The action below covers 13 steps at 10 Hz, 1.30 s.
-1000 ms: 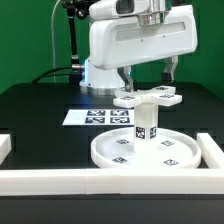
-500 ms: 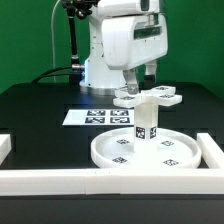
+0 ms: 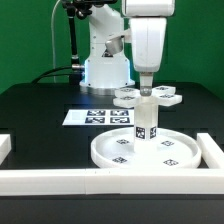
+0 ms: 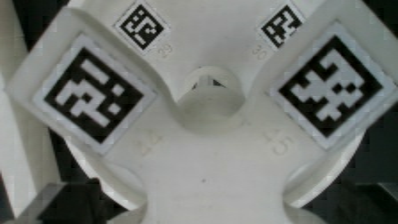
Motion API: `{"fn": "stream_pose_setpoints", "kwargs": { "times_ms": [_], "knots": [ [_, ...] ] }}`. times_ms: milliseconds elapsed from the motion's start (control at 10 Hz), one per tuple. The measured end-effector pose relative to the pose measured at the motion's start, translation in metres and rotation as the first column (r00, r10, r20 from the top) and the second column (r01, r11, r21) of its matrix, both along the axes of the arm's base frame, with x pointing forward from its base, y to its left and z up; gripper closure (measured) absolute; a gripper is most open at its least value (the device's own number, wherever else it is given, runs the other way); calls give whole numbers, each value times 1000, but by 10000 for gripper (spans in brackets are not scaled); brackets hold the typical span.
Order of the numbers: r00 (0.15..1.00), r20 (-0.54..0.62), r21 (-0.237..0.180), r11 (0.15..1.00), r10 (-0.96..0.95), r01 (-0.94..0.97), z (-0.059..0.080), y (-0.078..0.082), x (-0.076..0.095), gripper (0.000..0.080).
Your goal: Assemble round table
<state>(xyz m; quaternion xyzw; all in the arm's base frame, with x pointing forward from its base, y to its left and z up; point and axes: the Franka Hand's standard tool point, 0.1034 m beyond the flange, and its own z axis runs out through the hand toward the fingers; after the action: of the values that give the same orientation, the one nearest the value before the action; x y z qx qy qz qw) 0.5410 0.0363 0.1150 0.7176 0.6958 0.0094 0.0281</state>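
Note:
The large round disc (image 3: 150,152) lies flat near the front wall. The short post (image 3: 145,126) stands upright on its middle. The cross-shaped foot (image 3: 148,97) sits on top of the post. My gripper (image 3: 147,88) hangs straight down over the foot's centre, turned edge-on in the exterior view, with its fingertips at the foot's level. The wrist view is filled by the foot (image 4: 210,120), with its tags and the notch between its arms. No finger presses on it there, and the jaws look spread wide.
The marker board (image 3: 97,116) lies on the black table behind the disc. White border walls run along the front (image 3: 60,182), with short stubs at the exterior view's left (image 3: 4,146) and right (image 3: 211,148). The arm's base (image 3: 103,70) stands behind.
My hand has turned about a sixth of a turn over the foot, from broad face to edge-on. The foot, post and disc have stayed in place.

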Motion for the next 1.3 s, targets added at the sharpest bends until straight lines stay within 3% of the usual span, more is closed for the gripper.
{"fn": "stream_pose_setpoints", "kwargs": {
  "times_ms": [400,500,600,1100,1300],
  "knots": [
    [1000,-18,-15,1000,-6,6,-11,-1,-4,150],
    [1000,-19,-15,1000,-19,19,-12,1,-4,279],
    [1000,-18,-14,1000,-22,22,-12,2,-3,353],
    [997,-15,-12,997,-78,78,-12,1,-2,353],
    [943,-16,13,943,-331,332,-12,-2,-5,352]
  ]
}}
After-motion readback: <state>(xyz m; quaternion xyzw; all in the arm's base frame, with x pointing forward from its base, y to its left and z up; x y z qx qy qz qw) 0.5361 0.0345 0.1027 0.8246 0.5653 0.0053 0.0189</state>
